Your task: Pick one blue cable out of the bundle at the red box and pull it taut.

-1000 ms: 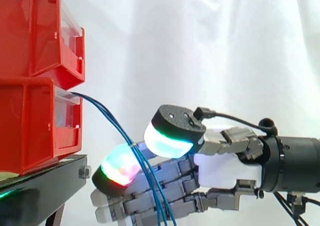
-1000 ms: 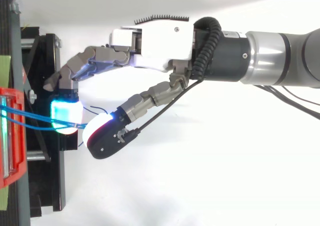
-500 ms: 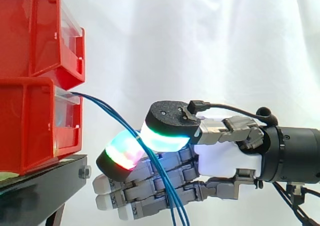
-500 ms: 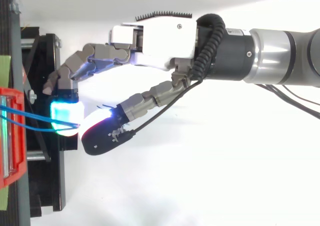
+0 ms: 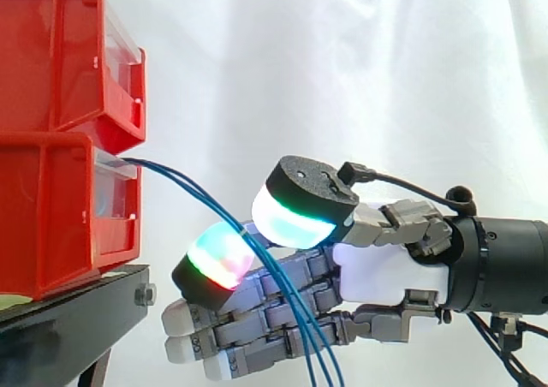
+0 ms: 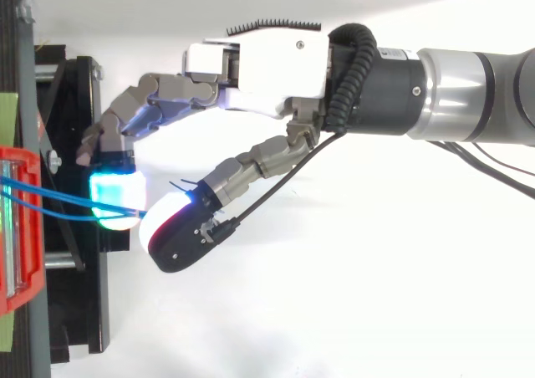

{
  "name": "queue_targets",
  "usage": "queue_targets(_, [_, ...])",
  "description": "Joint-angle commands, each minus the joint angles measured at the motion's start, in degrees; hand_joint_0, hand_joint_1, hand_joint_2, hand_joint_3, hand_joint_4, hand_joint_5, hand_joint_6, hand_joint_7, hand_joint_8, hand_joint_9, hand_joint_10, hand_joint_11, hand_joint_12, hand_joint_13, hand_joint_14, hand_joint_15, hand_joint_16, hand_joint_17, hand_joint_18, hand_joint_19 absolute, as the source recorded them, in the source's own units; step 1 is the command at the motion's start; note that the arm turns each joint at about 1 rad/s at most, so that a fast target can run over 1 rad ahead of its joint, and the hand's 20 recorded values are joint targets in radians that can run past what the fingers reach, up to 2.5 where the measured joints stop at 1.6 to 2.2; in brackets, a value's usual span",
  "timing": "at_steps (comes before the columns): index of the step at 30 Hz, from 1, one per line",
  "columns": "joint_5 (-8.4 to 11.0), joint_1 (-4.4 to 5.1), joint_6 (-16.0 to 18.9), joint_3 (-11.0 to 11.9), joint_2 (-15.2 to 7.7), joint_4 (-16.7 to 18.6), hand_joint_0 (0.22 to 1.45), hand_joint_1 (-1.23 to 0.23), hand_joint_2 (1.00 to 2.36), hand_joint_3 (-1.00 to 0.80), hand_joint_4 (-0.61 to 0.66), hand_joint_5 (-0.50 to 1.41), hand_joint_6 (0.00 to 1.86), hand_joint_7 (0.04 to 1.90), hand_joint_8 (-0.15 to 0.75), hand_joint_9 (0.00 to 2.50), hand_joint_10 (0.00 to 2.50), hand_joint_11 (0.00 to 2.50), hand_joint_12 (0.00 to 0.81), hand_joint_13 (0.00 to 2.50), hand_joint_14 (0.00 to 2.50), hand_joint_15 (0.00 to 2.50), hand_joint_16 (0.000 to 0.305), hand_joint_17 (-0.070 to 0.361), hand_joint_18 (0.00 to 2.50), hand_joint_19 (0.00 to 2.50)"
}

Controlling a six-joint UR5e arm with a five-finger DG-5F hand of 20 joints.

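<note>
Side view: hand (image 5: pixel 385 271) sits slightly farther from the red bin (image 5: pixel 51 216) than a moment earlier, fingers (image 5: pixel 218 263) pinching the blue cables (image 5: pixel 197 192); top view shows two strands reaching them.

I log the black stand (image 5: pixel 81 317) at the left of the side view, with a bolt (image 5: pixel 144 295) on the corner nearest me. The lower bin (image 5: pixel 51 220), red, sits directly on its top, open front turned toward me and close to that edge. The upper bin (image 5: pixel 60 57), also red, is stacked on the lower one and touches it. From above, the stand's black frame reaches further toward me than the bin's front.
</note>
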Motion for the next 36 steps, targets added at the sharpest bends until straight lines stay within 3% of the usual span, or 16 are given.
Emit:
queue_targets(1, [0.00, 0.00, 0.0, 0.0, 0.0, 0.0, 0.56, -0.79, 1.00, -0.49, 0.19, -0.15, 0.87, 0.92, 0.323, 0.58, 0.00, 0.25, 0.336, 0.40, 0.01, 0.16, 0.048, 0.108, 0.35, 0.20])
queue_targets(7, [0.00, 0.00, 0.0, 0.0, 0.0, 0.0, 0.59, -0.83, 1.00, -0.44, 0.20, -0.13, 0.88, 1.00, 0.336, 0.68, 0.01, 0.31, 0.329, 0.49, 0.01, 0.18, 0.046, 0.104, 0.46, 0.22])
queue_targets(17, [0.09, 0.00, 0.0, -0.1, 0.0, 0.0, 0.58, -0.78, 1.01, -0.27, 0.17, -0.11, 0.89, 1.08, 0.353, 0.77, 0.01, 0.34, 0.332, 0.55, 0.01, 0.22, 0.047, 0.105, 0.52, 0.26])
queue_targets(25, [0.71, 0.00, 0.0, -0.1, 0.1, -0.8, 0.62, -0.87, 1.01, -0.11, 0.11, -0.10, 0.90, 1.14, 0.380, 0.78, 0.01, 0.36, 0.354, 0.61, 0.01, 0.23, 0.052, 0.116, 0.59, 0.21])
queue_targets(27, [0.71, 0.09, 0.4, 0.0, 0.1, -1.7, 0.62, -0.88, 1.01, -0.08, 0.08, -0.10, 0.90, 1.16, 0.375, 0.78, 0.01, 0.36, 0.354, 0.61, 0.01, 0.23, 0.052, 0.116, 0.60, 0.21])
queue_targets(33, [0.71, 0.09, 0.2, 0.0, 2.6, -10.7, 0.63, -0.89, 1.01, -0.06, 0.05, -0.10, 0.91, 1.15, 0.374, 0.78, 0.01, 0.35, 0.354, 0.62, 0.01, 0.23, 0.052, 0.117, 0.63, 0.22])
queue_targets(36, [0.71, 0.00, 0.3, -0.1, 3.2, -12.7, 0.64, -0.89, 1.01, -0.06, 0.03, -0.10, 0.92, 1.14, 0.370, 0.77, 0.01, 0.36, 0.353, 0.62, 0.01, 0.23, 0.051, 0.116, 0.63, 0.22])
